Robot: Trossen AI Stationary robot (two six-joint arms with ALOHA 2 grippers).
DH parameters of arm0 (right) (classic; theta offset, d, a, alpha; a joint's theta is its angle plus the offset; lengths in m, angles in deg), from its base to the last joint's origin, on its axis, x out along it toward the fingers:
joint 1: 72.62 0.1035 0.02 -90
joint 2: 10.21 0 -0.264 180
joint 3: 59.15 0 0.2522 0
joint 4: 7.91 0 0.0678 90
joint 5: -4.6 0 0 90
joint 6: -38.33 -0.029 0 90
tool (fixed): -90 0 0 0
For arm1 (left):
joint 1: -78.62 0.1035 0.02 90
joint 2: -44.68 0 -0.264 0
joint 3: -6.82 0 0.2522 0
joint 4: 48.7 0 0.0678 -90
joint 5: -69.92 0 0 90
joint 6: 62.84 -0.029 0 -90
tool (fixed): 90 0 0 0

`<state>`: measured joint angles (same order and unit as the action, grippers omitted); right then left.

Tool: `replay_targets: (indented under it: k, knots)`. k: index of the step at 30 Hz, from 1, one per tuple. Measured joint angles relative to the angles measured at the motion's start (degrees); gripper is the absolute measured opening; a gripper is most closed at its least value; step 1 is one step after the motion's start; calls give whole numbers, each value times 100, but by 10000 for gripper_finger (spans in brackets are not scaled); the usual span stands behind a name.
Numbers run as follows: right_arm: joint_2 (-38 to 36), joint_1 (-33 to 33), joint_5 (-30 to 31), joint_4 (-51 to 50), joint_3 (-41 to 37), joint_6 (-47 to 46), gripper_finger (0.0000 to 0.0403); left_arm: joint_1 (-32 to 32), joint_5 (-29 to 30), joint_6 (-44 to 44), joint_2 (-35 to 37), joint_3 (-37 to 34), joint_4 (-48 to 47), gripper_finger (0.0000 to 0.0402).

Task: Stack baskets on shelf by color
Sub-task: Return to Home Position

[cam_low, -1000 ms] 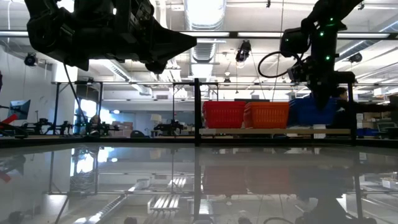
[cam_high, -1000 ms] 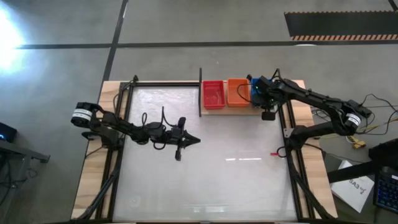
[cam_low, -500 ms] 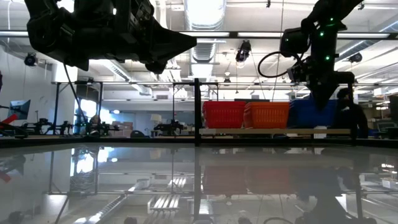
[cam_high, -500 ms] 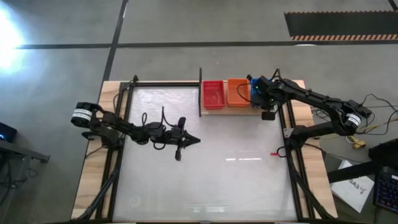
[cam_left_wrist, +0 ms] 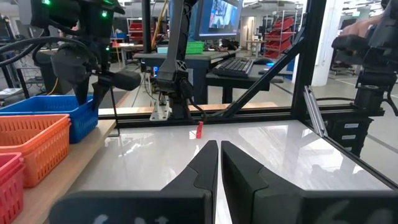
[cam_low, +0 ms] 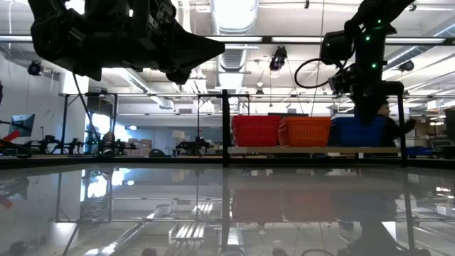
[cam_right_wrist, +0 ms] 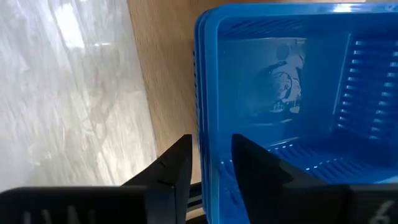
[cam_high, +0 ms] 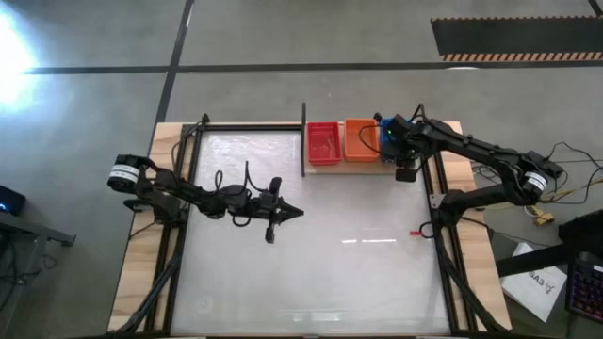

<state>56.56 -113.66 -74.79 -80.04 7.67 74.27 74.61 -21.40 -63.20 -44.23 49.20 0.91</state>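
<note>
The red baskets (cam_high: 323, 143), orange baskets (cam_high: 359, 138) and blue baskets (cam_right_wrist: 280, 93) sit side by side on the shelf (cam_low: 306, 150), one colour per place. The right gripper (cam_right_wrist: 211, 140) hangs at the blue ones, with its fingers narrowly apart on both sides of one wall; it seems not to pinch the wall. The left gripper (cam_left_wrist: 219, 144) waits above the table (cam_high: 330, 273), its fingers closed together.

From high above we are looking straight down on the whole table (cam_high: 311, 273). At tabletop height we are looking level across it to the shelf (cam_low: 313, 150) on the far edge. From the left wrist we are facing the table's right edge. From the right wrist we are sitting close over the blue baskets (cam_right_wrist: 280, 93). All four views are sharing the shelf's right end.
</note>
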Motion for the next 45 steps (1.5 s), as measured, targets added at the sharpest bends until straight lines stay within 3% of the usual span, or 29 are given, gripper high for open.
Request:
replay_targets:
  k: [18,24,29,34,39,45]
  knots:
    - [-783,93,130,-608,593,-636,109,0,2,-2,0,0,0,4]
    - [-1403,364,-240,-323,636,-1266,102,0,2,-2,0,0,0,4]
    - [-1883,784,-1059,703,296,-1985,54,0,2,0,0,0,2,4]
    - [-2204,1470,-1535,2366,-376,-2512,11,18,2,4,58,-92,-2,4]
    - [-2466,2247,-1554,4610,-1518,-2929,9,33,489,-20,401,-448,258,4]
    - [-2602,2930,-1420,6867,-2893,-3193,9,117,557,-15,1192,-1107,323,4]
